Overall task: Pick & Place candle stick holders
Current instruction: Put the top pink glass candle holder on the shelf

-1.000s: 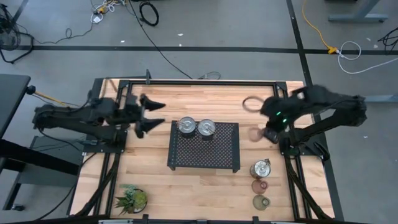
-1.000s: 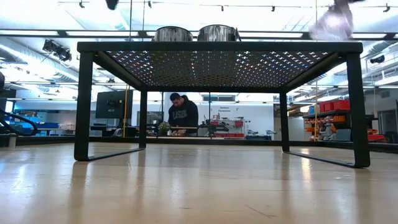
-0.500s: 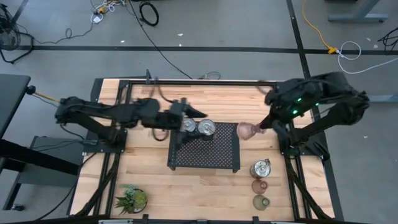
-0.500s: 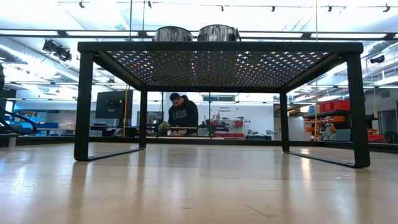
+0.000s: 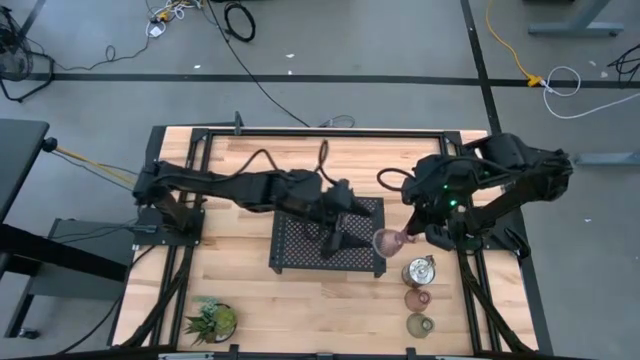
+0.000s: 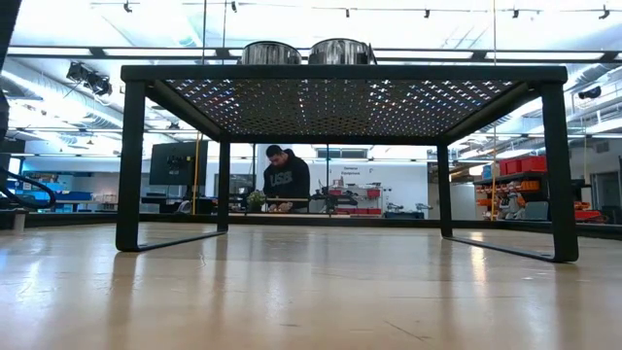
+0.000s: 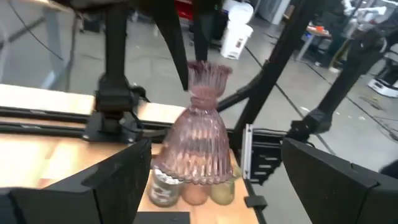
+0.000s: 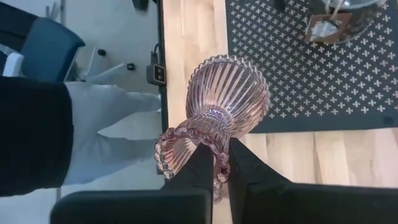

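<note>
My right gripper (image 8: 217, 171) is shut on a pinkish ribbed glass candle stick holder (image 5: 388, 241), held above the black mesh tray's right edge (image 5: 380, 262). My left gripper (image 5: 338, 238) is open over the tray; the holder (image 7: 196, 134) shows ahead of its spread fingers, apart from them. Two silver holders (image 6: 269, 52) (image 6: 340, 51) stand on the tray's far part, hidden under my left arm in the high view. A silver (image 5: 420, 270), a pinkish (image 5: 417, 298) and a greenish holder (image 5: 420, 324) stand on the table by the right near edge. My right gripper pinches the beaded rim of the holder's small flared end (image 8: 186, 146) between its two fingers. The fingers come from above, pointing down. The holder hangs below them, its wide bell (image 7: 193, 158) downward, clear of the tray and the table.
A small potted plant (image 5: 212, 320) stands at the near left corner. The tray stands on legs (image 6: 131, 165) with open room beneath. A person (image 6: 285, 180) is in the room far behind the table.
My left arm has swung from the table's far left toward the right and reached out over the tray, its fingers still open. My right gripper has carried the pink holder toward the table's left and near edge, to the tray's right side.
</note>
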Controlling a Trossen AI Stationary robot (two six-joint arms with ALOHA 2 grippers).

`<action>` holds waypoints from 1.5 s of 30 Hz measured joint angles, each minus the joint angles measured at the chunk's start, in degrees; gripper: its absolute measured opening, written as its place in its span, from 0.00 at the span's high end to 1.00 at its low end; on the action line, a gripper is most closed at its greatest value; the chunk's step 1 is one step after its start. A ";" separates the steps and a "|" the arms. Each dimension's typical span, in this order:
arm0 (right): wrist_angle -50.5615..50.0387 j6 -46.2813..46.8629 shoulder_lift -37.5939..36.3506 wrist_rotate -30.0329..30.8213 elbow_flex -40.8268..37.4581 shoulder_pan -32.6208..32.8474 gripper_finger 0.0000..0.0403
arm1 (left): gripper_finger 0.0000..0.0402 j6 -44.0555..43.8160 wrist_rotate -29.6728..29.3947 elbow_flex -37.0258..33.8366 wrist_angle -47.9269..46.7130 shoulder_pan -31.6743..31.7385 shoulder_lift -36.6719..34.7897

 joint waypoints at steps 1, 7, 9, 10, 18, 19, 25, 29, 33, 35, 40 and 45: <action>0.29 0.02 -0.09 0.00 0.00 0.00 0.98 | 0.10 -0.42 0.57 0.44 -0.08 0.10 0.71; 1.92 -0.51 -0.04 0.44 0.00 -0.02 0.98 | 0.10 -2.31 1.72 1.11 -0.25 0.85 2.03; 2.44 -1.03 0.02 0.88 0.02 -0.07 0.98 | 0.10 -2.10 1.60 1.11 -0.16 0.96 2.05; 3.14 -1.24 0.03 1.44 0.02 -0.07 0.98 | 0.10 -1.93 1.56 1.11 0.01 1.14 2.15; 7.20 -2.19 0.25 3.02 0.07 -0.70 0.98 | 0.10 -3.77 4.04 1.07 -0.06 1.87 3.37; 7.22 -2.24 0.37 3.67 0.07 -0.70 0.98 | 0.10 -3.71 4.36 1.07 0.09 1.87 3.75; 9.93 -3.23 1.10 3.71 0.07 -0.96 0.98 | 0.10 -5.02 8.62 1.21 1.29 2.45 4.81; 10.82 -3.32 1.66 3.31 0.07 -0.98 0.98 | 0.11 -7.66 12.22 1.06 0.82 2.80 5.33; 10.75 -3.28 1.75 3.22 0.07 -0.94 0.98 | 0.19 -8.01 14.27 1.09 0.33 2.85 5.50; 10.79 -3.26 1.80 3.06 0.07 -0.96 0.98 | 0.24 -7.01 14.22 1.09 0.14 2.85 5.51; 10.90 -3.19 1.77 3.21 0.07 -0.96 0.98 | 0.24 -6.33 13.71 1.05 0.62 2.85 5.39; 10.88 -3.27 1.75 2.85 0.08 -0.98 0.97 | 0.24 -6.25 13.12 1.05 0.85 2.83 5.37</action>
